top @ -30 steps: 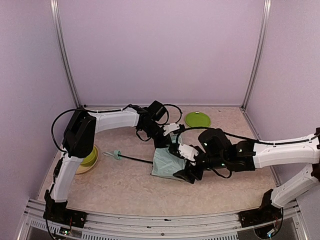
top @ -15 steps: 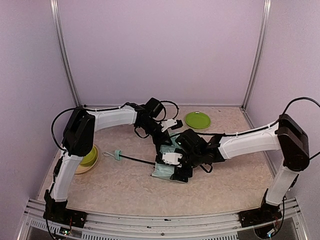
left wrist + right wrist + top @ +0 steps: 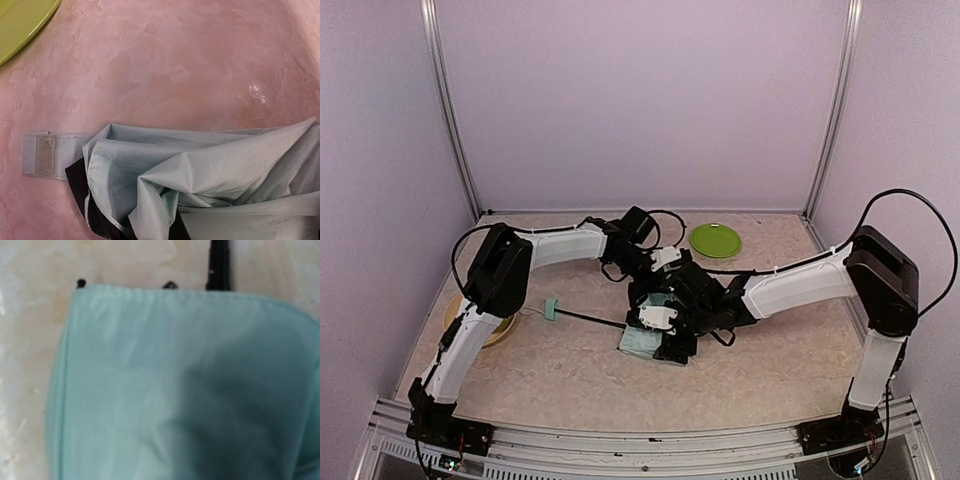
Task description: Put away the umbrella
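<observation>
The left gripper [image 3: 652, 280], pressed together, seems to anchor the umbrella [image 3: 635, 343] fabric's far edge while the right gripper [image 3: 666, 340], spread wide, sits low over it, likely to fold it.

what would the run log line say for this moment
umbrella: on table, canopy crumpled, shaft out | left gripper: shut, at canopy's far edge | right gripper: over canopy, jaws wide open

I read no text, label, brand or number in any view; the umbrella [image 3: 200, 185] fabric shows no legible print.
</observation>
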Robot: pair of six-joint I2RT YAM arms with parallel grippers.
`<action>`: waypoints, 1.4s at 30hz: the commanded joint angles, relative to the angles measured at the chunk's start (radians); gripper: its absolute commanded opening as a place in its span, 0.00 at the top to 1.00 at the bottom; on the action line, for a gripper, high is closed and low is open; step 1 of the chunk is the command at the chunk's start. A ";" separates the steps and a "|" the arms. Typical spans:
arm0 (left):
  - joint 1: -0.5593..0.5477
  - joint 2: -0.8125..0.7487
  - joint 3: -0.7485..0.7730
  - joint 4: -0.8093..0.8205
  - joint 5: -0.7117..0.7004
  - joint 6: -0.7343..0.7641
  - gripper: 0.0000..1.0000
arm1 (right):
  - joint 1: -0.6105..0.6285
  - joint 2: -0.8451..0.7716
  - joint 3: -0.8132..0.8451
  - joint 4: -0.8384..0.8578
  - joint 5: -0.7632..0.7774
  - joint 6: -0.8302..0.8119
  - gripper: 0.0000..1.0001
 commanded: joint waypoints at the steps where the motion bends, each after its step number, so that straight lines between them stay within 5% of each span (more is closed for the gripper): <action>1: 0.030 0.040 -0.003 0.056 -0.137 0.018 1.00 | 0.017 0.110 -0.012 -0.244 -0.049 0.046 0.25; 4: 0.049 0.005 -0.051 0.096 -0.113 -0.040 0.96 | 0.016 0.122 0.011 -0.277 -0.087 0.073 0.45; 8: 0.096 -0.119 -0.132 0.202 -0.053 -0.163 0.63 | 0.012 0.120 0.045 -0.325 -0.145 0.123 0.65; 13: 0.172 -0.347 -0.367 0.447 -0.026 -0.308 0.05 | -0.033 0.106 0.029 -0.334 -0.284 0.201 0.70; 14: 0.188 -0.397 -0.416 0.492 -0.020 -0.334 0.02 | -0.046 0.103 0.023 -0.331 -0.322 0.217 0.70; 21: 0.190 -0.792 -0.811 0.705 -0.053 -0.361 0.01 | -0.125 0.138 -0.001 -0.334 -0.596 0.255 0.72; 28: -0.090 -1.043 -1.063 0.541 -0.109 -0.057 0.01 | -0.190 0.211 -0.005 -0.375 -0.798 0.259 0.76; 36: -0.471 -0.902 -1.067 0.263 -0.322 0.062 0.01 | -0.211 0.245 -0.008 -0.411 -0.917 0.252 0.77; 42: -0.565 -0.727 -0.989 0.260 -0.447 -0.008 0.01 | -0.210 0.237 -0.040 -0.385 -0.934 0.282 0.77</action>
